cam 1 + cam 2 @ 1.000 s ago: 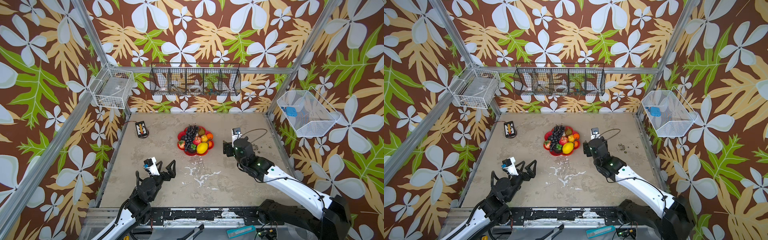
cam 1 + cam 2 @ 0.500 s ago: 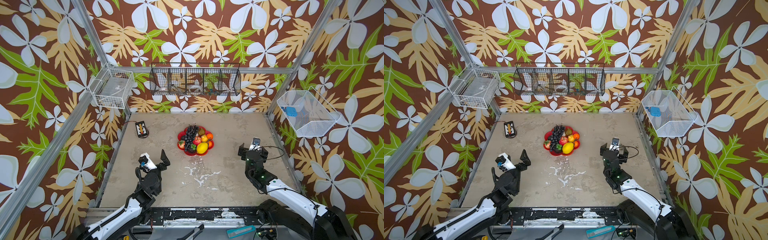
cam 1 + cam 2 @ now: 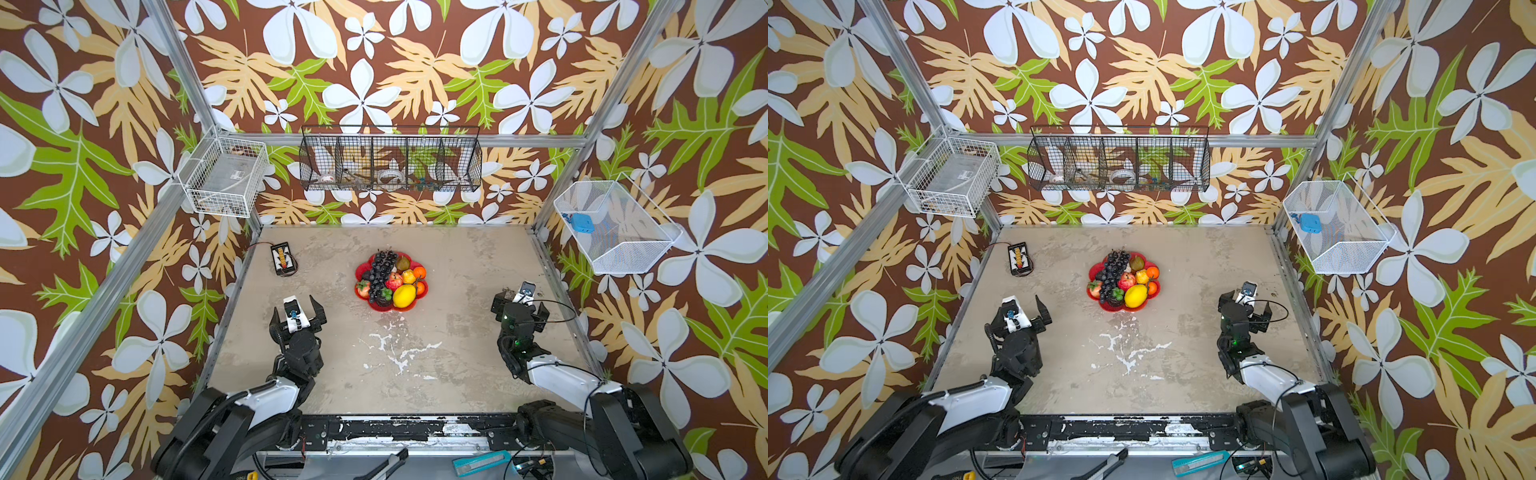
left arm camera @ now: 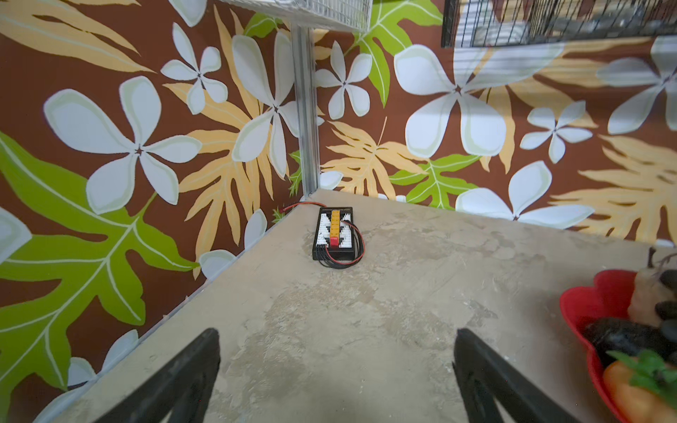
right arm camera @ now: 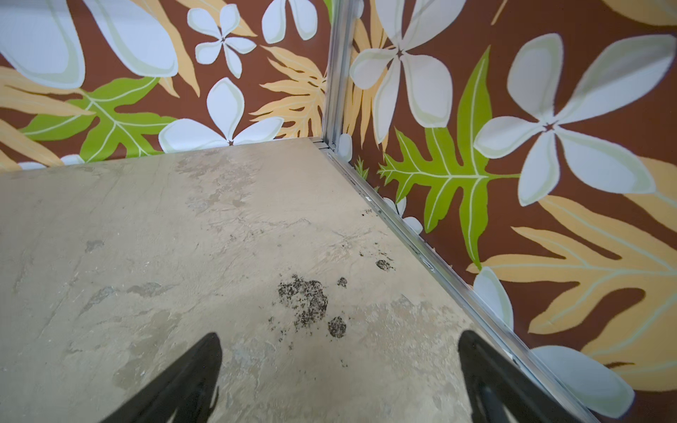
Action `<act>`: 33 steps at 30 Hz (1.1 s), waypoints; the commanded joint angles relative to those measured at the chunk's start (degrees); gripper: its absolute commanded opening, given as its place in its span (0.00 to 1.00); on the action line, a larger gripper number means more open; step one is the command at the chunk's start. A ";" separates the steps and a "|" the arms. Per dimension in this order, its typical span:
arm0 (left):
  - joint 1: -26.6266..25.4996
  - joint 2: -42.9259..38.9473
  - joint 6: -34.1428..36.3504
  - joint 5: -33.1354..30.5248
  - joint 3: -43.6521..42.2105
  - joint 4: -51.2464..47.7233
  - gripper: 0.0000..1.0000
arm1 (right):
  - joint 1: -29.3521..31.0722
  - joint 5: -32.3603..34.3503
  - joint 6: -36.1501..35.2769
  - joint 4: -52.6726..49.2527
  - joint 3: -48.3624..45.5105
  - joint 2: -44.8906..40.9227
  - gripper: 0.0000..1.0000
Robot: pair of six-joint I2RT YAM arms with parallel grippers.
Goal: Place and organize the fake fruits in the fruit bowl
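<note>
The red scalloped fruit bowl (image 3: 376, 305) (image 3: 1106, 305) stands mid-table in both top views, filled with the fake fruits. Among them are a yellow lemon (image 3: 404, 295), a black grape bunch (image 3: 380, 268), a red apple (image 3: 394, 281), a strawberry (image 3: 363, 288), a pear (image 3: 402, 262) and two oranges (image 3: 419, 272). My left gripper (image 3: 296, 311) (image 4: 337, 333) hovers open and empty, left of the bowl and nearer the front. The bowl's rim (image 4: 586, 304) shows at the edge of the left wrist view. My right gripper (image 3: 519, 303) (image 5: 340, 336) is open and empty near the right wall.
A black connector board with wires (image 3: 283, 258) lies at the back left of the table. Wire baskets hang on the walls: white (image 3: 226, 176), black (image 3: 390, 164) and white with a blue item (image 3: 615, 226). Dark specks (image 5: 304, 296) mark the table ahead of the right gripper.
The right arm has pulled back from beside the bowl toward the right wall, its jaws spreading wider. The left gripper has shifted a little left and farther from the front edge.
</note>
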 commanded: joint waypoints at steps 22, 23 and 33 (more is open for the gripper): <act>17.49 16.01 -8.39 26.39 4.07 10.59 1.00 | -8.59 -20.64 -3.84 29.89 -5.30 14.73 1.00; 17.55 15.73 -8.63 26.39 4.09 9.98 1.00 | -8.49 -20.60 -3.91 30.00 -5.42 14.76 1.00; 17.47 15.90 -8.50 26.39 4.01 10.60 1.00 | -8.58 -20.66 -3.81 29.56 -5.33 14.59 1.00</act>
